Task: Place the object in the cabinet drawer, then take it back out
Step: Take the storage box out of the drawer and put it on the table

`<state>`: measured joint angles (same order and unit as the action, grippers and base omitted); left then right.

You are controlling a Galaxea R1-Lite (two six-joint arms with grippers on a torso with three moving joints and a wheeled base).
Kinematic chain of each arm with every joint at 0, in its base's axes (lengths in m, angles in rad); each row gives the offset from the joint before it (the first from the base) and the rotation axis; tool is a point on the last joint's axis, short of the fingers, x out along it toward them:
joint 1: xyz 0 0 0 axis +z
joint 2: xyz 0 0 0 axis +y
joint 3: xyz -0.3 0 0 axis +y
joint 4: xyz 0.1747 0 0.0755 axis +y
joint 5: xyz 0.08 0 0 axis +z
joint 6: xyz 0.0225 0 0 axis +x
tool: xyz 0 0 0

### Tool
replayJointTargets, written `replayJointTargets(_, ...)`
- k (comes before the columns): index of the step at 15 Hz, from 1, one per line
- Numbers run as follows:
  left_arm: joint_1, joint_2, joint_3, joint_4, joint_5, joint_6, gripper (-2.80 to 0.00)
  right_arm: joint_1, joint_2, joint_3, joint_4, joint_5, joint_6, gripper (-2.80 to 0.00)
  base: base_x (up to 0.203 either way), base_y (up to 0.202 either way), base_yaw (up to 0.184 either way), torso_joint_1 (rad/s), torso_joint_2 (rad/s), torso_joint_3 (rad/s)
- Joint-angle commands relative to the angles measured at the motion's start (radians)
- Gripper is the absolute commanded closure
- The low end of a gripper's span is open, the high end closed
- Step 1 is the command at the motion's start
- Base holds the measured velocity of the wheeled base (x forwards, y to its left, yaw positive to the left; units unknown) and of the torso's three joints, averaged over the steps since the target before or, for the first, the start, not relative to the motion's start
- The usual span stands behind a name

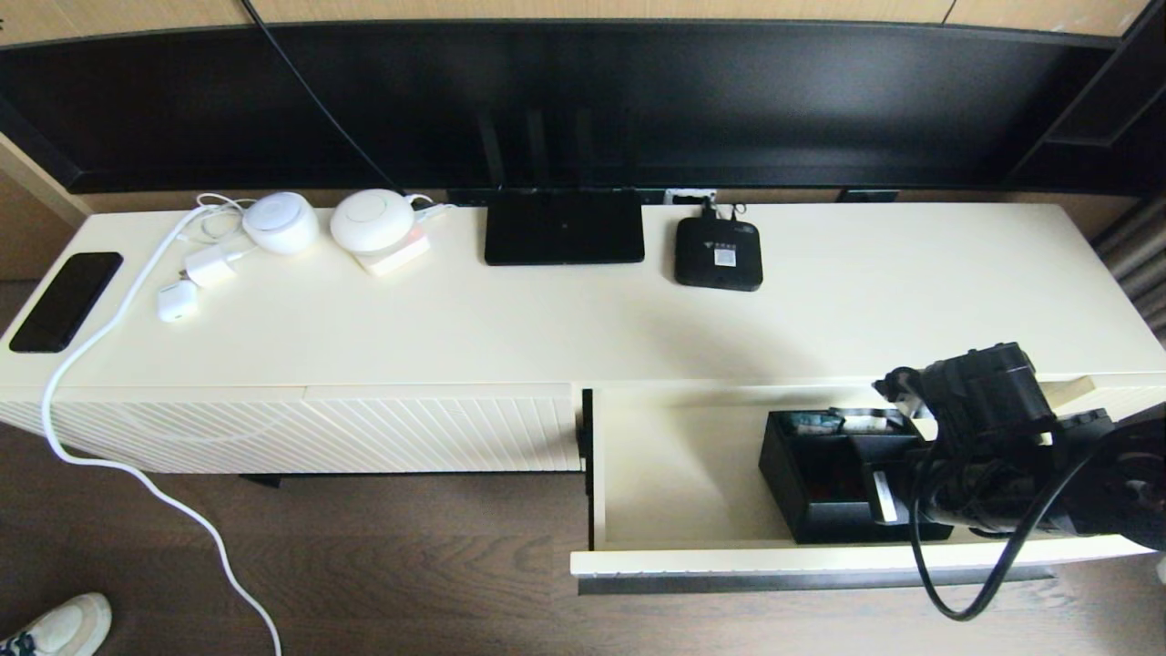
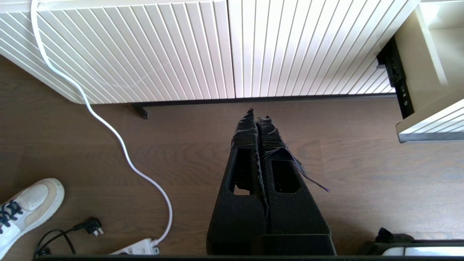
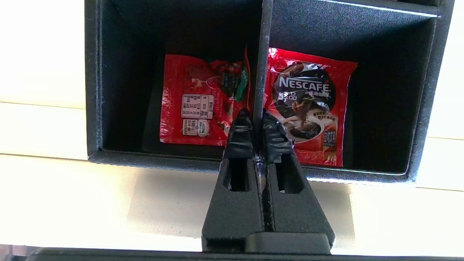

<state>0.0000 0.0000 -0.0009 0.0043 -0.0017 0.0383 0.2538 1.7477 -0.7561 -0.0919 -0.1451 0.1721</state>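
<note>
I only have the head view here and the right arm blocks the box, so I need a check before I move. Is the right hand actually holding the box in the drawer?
Observer: Yes. In the right wrist view the right hand is shut on the divider wall between the two square compartments of the box.
Operator: Anything inside those compartments?
Observer: One red packet in one and a red Nescafe packet in the other, both lying flat at the bottom.
Operator: And the left hand? I cannot see it at all.
Observer: The left hand is shut on nothing, low over the wooden floor in front of the ribbed cabinet front, beside the open drawer.
</note>
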Motion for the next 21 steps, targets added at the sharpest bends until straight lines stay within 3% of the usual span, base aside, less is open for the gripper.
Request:
replayJointTargets(1,0.0,0.0,-0.001,0.0,0.0,0.0,0.0,0.001,0.006,0.018,0.006,0.001,-0.002,0.0,0.0,0.0,0.0,0.0,0.0,0.0)
replayJointTargets(6,0.0,0.002,0.001,0.0,0.0,0.0,0.0,0.002,-0.013,0.034,0.008,-0.001,-0.002,0.0,0.0,0.0,0.0,0.0,0.0,0.0)
replayJointTargets(7,0.0,0.0,0.001,-0.001,0.0,0.0,0.0,0.005,-0.013,0.044,0.006,-0.001,-0.002,-2.8,0.0,0.0,0.0,0.0,0.0,0.0)
replayJointTargets(21,0.0,0.0,0.0,0.0,0.0,0.0,0.0,0.007,-0.064,0.068,0.001,0.01,-0.029,-2.8,0.0,0.0,0.0,0.0,0.0,0.0)
